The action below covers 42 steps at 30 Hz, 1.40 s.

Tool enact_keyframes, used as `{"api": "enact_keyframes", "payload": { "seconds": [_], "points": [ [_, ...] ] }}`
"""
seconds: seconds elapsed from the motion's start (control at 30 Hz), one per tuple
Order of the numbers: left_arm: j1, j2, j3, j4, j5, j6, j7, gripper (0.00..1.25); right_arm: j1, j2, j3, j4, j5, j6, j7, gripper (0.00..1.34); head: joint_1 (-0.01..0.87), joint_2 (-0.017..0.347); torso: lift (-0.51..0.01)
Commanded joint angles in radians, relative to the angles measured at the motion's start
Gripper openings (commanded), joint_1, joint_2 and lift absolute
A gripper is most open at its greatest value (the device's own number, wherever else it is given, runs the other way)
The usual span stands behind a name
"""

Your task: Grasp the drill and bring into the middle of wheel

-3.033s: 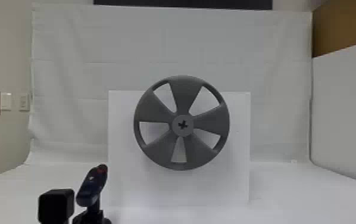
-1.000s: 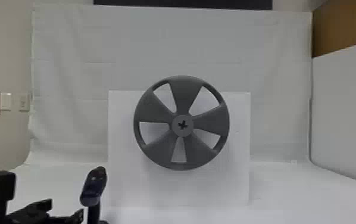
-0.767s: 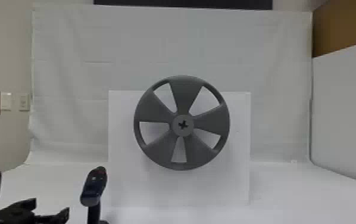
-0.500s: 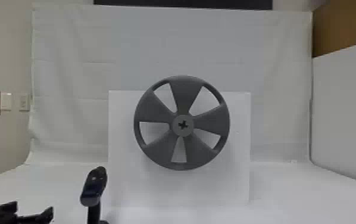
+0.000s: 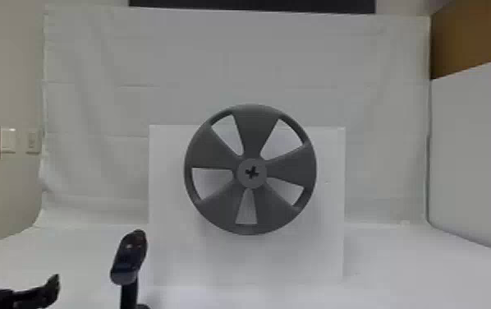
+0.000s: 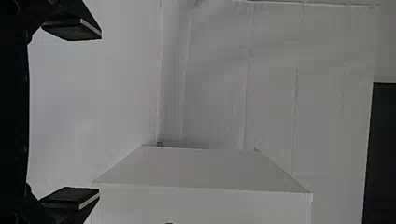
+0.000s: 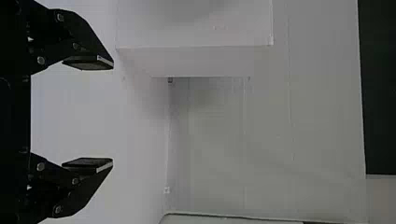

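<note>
In the head view my left gripper (image 5: 22,283) is at the lower left corner, open, with a gap of bare table between it and the drill (image 5: 129,257). The dark blue and black drill stands upright on its handle. Up and to the right of it, the grey five-spoked wheel (image 5: 256,133) hangs upright, with a cross-shaped hole in its hub. In the left wrist view the left gripper (image 6: 100,114) has its fingers wide apart and nothing between them. My right gripper (image 7: 113,115), in the right wrist view, is also open and holds nothing.
A white box (image 5: 175,250) stands behind the wheel, to the right of the drill. White cloth (image 5: 236,53) hangs at the back. A white panel (image 5: 478,160) borders the right side, with a brown box (image 5: 466,37) above it.
My left gripper has moved left, away from beside the drill's handle to the view's left edge. The drill leans slightly less than three seconds ago. The wheel has not moved.
</note>
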Motion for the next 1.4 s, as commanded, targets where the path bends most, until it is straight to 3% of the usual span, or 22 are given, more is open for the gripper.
{"api": "enact_keyframes", "payload": {
  "seconds": [0.0,0.7,1.37],
  "points": [
    [0.020,-0.001,-0.042,-0.038,-0.009,-0.020,0.068,1.15,-0.003,0.007,0.004,0.000,0.016,-0.002,0.000,0.82,0.000,0.000,-0.406],
    [0.025,-0.001,-0.040,-0.045,-0.015,-0.013,0.085,1.15,-0.002,-0.007,0.013,0.000,0.008,-0.002,0.000,0.82,0.000,0.000,-0.406],
    [0.012,-0.001,-0.028,-0.035,-0.056,0.027,0.026,1.15,0.001,-0.021,0.019,0.000,0.005,0.006,0.000,0.82,0.000,0.000,-0.406]
  ]
}}
